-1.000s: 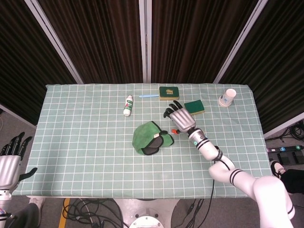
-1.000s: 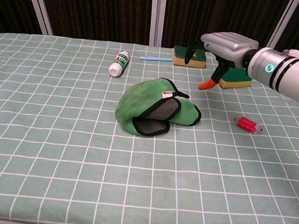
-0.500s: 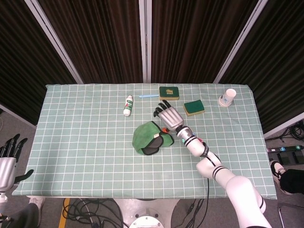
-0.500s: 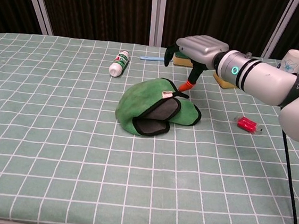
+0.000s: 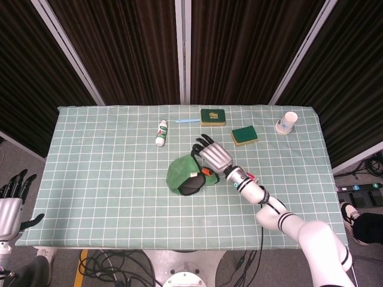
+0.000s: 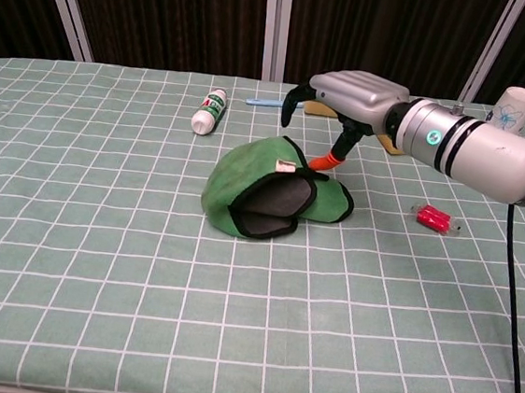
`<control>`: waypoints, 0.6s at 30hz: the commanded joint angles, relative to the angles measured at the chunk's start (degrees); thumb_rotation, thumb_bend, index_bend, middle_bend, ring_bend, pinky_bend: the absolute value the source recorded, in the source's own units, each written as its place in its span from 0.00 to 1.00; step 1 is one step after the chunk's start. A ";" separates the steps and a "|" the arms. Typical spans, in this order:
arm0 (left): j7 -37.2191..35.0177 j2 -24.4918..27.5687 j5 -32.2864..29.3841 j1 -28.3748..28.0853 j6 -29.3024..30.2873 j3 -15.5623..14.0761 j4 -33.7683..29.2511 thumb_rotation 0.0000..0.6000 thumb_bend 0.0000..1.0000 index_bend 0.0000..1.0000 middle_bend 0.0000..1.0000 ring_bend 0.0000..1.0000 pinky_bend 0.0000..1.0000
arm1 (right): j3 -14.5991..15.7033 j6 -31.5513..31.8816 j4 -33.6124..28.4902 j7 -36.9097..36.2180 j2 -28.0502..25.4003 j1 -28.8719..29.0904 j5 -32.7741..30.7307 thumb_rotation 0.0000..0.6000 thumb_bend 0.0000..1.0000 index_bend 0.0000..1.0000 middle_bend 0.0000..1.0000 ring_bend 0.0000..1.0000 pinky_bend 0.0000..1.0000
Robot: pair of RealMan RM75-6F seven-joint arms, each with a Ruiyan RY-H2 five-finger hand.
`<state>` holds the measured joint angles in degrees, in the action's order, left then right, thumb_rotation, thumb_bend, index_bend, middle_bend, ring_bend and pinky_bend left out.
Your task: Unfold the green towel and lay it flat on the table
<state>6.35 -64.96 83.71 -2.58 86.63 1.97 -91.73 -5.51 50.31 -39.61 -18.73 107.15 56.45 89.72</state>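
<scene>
Now right hand (image 6: pixel 353 95) palm-down over green towel (image 6: pixel 245 187); fingers spread

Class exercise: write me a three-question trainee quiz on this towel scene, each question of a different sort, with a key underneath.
1. True or false: the towel already lies flat on the table.
2. Which hand is over the towel? A) right hand B) left hand
3. Fill in: the paper cup stands near the table's far ______ corner in the head view.

Key: 1. False, it is still bunched and folded. 2. A; the left hand hangs off the table's left edge. 3. right.
</scene>
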 commanded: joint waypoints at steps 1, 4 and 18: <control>-0.01 0.08 -0.12 0.17 0.03 -0.10 0.02 1.00 0.12 0.16 0.13 0.11 0.23 | -0.08 0.52 -5.00 1.28 -2.88 -0.45 -0.42 1.00 0.15 0.35 0.23 0.09 0.03; -0.06 0.09 -0.32 0.20 -0.23 -0.14 0.08 1.00 0.12 0.16 0.13 0.11 0.23 | -0.17 0.73 -8.78 3.01 -4.58 -0.70 -0.72 1.00 0.16 0.35 0.22 0.08 0.03; -1.12 -0.28 -0.37 0.37 -0.51 -0.24 0.87 1.00 0.12 0.16 0.13 0.11 0.23 | -1.61 -2.26 -9.39 10.30 -0.98 -0.58 -4.78 1.00 0.16 0.35 0.22 0.08 0.03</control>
<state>5.28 -65.21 83.32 -2.21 86.13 1.72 -90.89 -6.94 48.32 -49.81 -8.90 105.47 55.77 85.27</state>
